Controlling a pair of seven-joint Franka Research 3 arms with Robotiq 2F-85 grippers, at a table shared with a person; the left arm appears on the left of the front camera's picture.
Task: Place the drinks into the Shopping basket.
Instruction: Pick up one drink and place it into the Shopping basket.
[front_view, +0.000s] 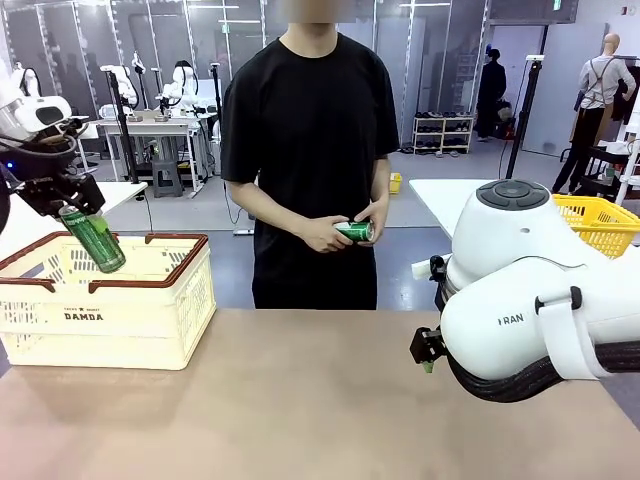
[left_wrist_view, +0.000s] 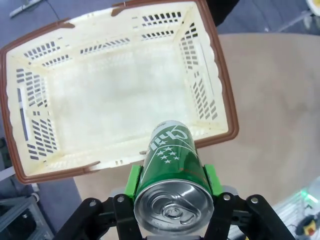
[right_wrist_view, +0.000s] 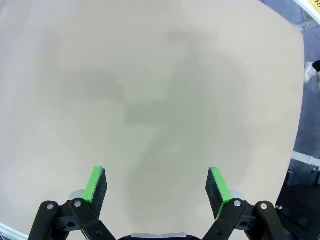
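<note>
Right end effector (front_view: 428, 352) — mostly behind its own arm (front_view: 540, 300)

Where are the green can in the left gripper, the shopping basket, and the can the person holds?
green can (left_wrist_view: 172, 147): left wrist view, its printed side.
Shopping basket (front_view: 125, 335): front view, its front wall.
person's can (front_view: 355, 231): front view, its green side.

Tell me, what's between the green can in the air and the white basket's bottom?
Only air: the left wrist view shows the green can over the near edge of the basket, whose floor is bare.
</note>
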